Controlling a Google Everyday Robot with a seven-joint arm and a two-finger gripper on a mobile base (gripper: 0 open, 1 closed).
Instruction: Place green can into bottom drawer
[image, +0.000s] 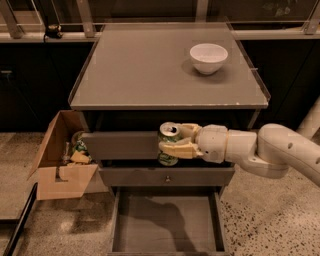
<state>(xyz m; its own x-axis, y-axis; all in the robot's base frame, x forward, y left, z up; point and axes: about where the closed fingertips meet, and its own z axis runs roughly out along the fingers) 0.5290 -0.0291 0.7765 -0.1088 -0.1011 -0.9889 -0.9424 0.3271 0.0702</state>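
The green can (169, 145) with a silver top is held upright in my gripper (175, 141), whose tan fingers (181, 149) are shut around its sides. The can hangs in the air in front of the top drawer front, above the pulled-out bottom drawer (167, 227), an open grey tray with a bare flat floor. My white arm (260, 150) reaches in from the right.
A white bowl (208, 57) stands at the back right of the cabinet top (150, 70). The middle drawer (167, 176) has a small knob and is closed. An open cardboard box (62, 155) with items stands on the floor to the left.
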